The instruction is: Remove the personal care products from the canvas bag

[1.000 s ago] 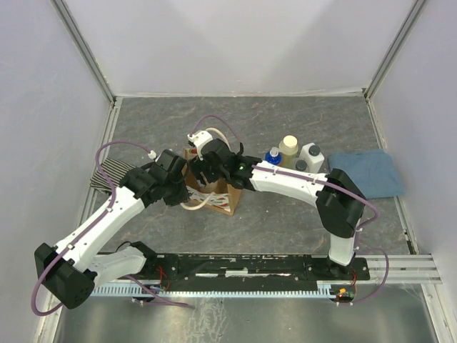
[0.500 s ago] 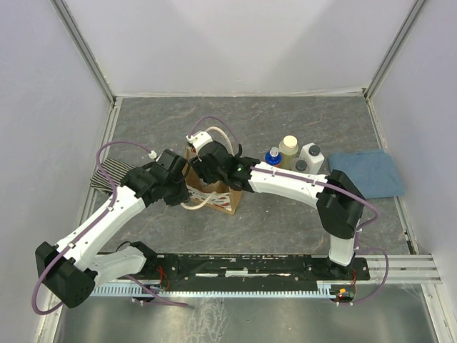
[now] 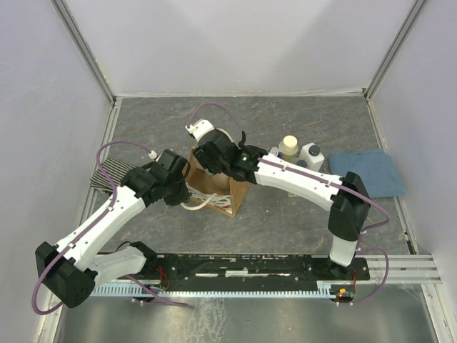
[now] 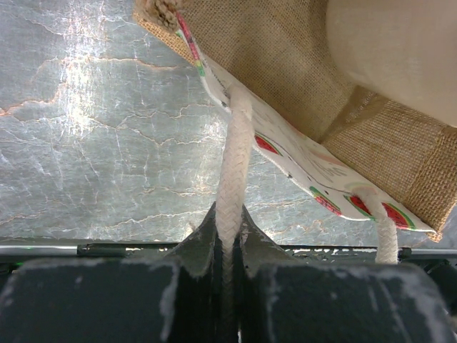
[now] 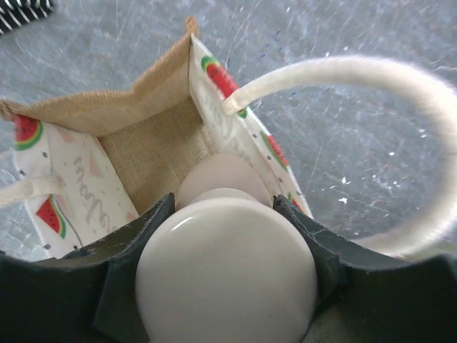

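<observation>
Setting: grey marbled tabletop (image 3: 285, 214) with plain white walls around it.
Bag: the canvas bag (image 3: 218, 191) stands upright around mid-table. Its mouth is open and there's watermelon print on the white panels.
Bottle in play: a cream-topped bottle (image 5: 227, 286) sits right over the open mouth. Honestly can't tell if its bottom is clear of the rim.
Right gripper (image 5: 223, 239): clamped on that bottle, one finger on each side of the round top.
Left gripper (image 4: 228, 246): pinched tight on the bag's rope handle (image 4: 234, 157), with the rope running straight up to the printed panel.
Other handle (image 5: 371, 78): loops free beside the bag.
Out on the table: a cream-capped bottle (image 3: 288, 148) and a white bottle (image 3: 311, 153) stand side by side right of the bag, just behind the right arm.
Cloths: a blue cloth (image 3: 368, 174) lies further right by the wall. A striped cloth (image 3: 111, 175) lies at the left edge, partly under the left arm.
</observation>
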You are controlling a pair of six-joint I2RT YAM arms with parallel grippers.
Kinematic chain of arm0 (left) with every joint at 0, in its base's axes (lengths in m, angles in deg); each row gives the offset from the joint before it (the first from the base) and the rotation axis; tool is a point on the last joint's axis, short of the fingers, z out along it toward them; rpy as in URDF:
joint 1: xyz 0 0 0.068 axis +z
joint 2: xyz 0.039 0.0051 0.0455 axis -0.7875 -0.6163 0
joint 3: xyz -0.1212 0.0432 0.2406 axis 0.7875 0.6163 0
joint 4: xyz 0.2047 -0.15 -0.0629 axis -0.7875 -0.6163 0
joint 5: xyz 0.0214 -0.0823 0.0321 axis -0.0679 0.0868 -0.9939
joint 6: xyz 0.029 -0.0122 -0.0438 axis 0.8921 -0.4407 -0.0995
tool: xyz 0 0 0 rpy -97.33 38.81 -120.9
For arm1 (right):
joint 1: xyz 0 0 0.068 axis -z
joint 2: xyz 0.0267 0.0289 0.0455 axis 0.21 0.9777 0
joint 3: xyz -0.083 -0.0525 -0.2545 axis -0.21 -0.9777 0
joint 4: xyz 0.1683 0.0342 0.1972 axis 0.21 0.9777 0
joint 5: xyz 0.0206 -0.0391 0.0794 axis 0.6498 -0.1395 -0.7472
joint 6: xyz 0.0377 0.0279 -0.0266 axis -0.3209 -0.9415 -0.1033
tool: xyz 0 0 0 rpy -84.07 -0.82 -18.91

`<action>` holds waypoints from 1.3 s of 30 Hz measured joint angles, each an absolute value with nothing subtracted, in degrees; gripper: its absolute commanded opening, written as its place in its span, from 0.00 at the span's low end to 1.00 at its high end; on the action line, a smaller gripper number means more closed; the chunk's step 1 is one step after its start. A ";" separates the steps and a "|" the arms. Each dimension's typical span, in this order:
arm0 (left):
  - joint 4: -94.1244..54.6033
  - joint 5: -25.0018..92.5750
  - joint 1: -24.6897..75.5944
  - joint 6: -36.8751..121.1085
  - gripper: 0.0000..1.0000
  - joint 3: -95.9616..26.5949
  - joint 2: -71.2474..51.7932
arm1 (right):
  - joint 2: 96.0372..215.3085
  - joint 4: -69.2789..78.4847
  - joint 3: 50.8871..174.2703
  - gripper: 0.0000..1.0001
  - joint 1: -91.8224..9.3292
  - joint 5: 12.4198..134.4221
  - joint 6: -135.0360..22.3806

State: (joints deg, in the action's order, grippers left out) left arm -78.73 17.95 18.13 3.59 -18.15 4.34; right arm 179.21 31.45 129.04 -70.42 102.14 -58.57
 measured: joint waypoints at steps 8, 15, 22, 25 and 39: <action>-78.11 17.93 18.13 3.59 0.06 -17.63 4.34 | 172.08 33.26 132.23 0.24 -69.83 104.33 -58.03; -76.19 16.42 18.13 3.63 0.04 -16.56 1.30 | 164.81 36.52 133.52 0.25 -69.24 107.59 -56.98; -76.21 13.34 18.26 4.73 0.04 -20.90 -5.52 | 158.66 40.76 133.67 0.25 -68.15 110.69 -56.21; -76.26 11.90 19.16 6.06 0.03 -24.23 -7.29 | 155.82 41.94 132.73 0.25 -67.36 111.80 -56.19; -77.96 12.47 32.86 10.04 0.03 -28.31 -11.57 | 145.70 43.58 116.19 0.25 -64.02 113.51 -59.91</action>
